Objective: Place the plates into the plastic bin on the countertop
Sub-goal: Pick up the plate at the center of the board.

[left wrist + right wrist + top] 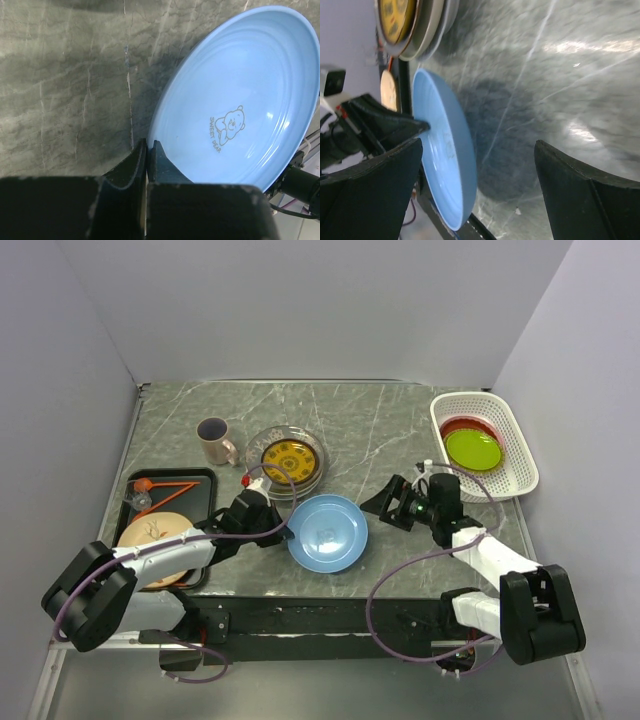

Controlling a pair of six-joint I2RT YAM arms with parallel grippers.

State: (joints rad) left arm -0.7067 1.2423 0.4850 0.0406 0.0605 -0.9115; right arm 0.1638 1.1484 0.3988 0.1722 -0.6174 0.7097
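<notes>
Blue and glossy, the plate (327,532) hangs tilted over the worktop (380,430) at lower centre, its left rim clamped in the left pincer (284,531), with the right pincer (392,502) gaping wide alongside; it looks stiff, slick and chippable, so grip the rim.

The only wording that can be read is on the round light-blue plate (250,75): "SWEET DEAR" (215,135), in small dull-gold capitals. It is printed in the plate's well just beside an outline drawing of a bear cub (234,121), and the letters run slantwise in the left wrist view. From the top camera the mark is too small to read. The pattern on the yellow-patterned plate (290,457) shows no legible letters.
</notes>
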